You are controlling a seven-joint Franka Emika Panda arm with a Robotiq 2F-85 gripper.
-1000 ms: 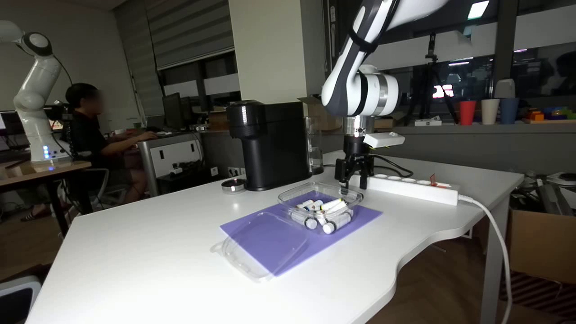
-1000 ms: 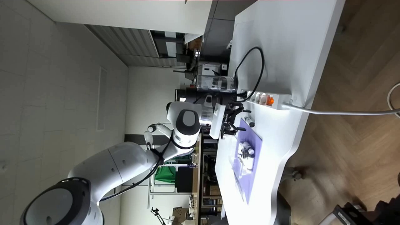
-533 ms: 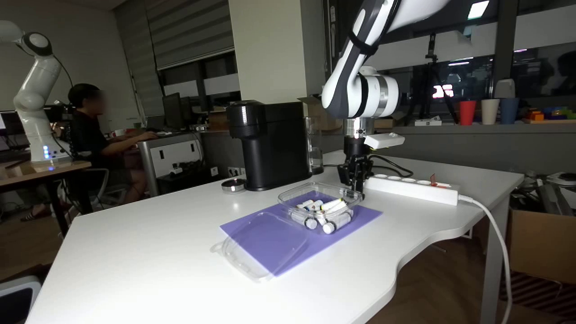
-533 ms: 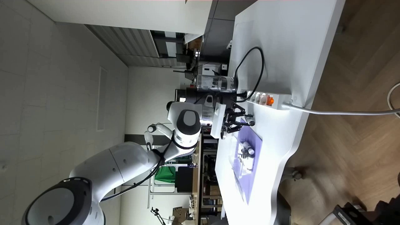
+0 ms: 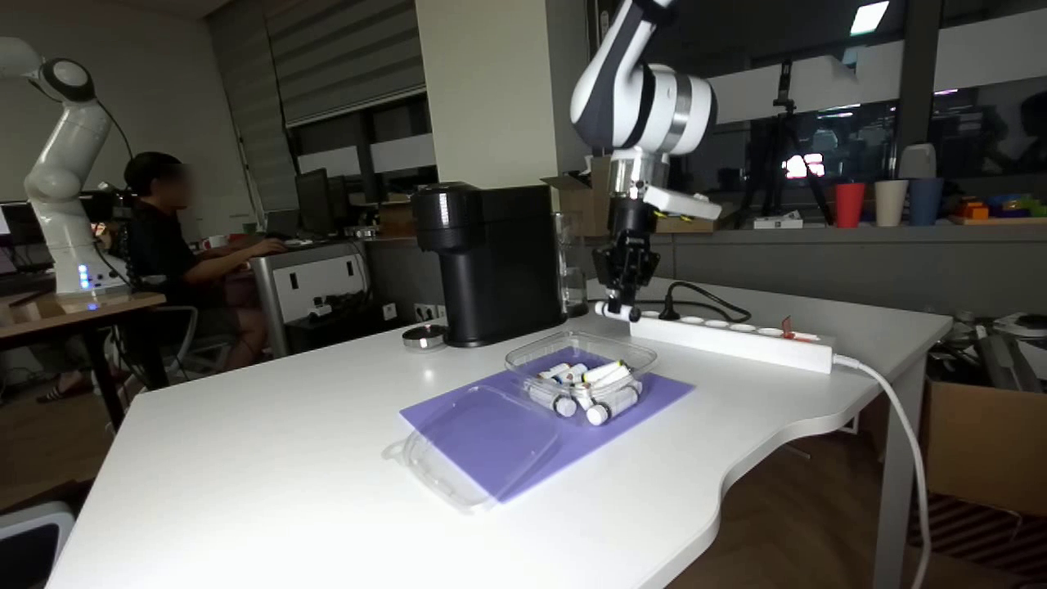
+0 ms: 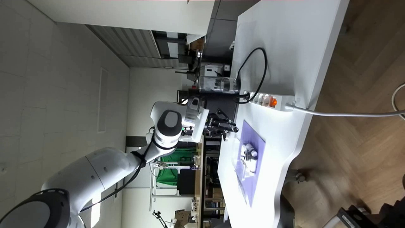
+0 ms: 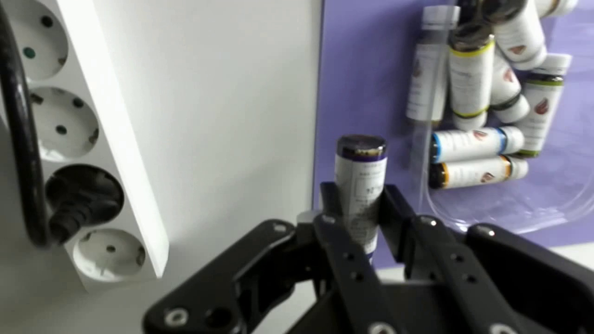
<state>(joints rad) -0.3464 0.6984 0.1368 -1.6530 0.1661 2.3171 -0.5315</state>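
White tabletop (image 5: 286,466) in an exterior view, my claw (image 5: 618,305) closed around a small bottle (image 5: 621,312) above it, in an exterior view, both hanging near a purple mat (image 6: 251,134), in the wrist view, power strip (image 7: 118,157) at left, clear tub (image 7: 506,208) of bottles (image 7: 478,171) at right.
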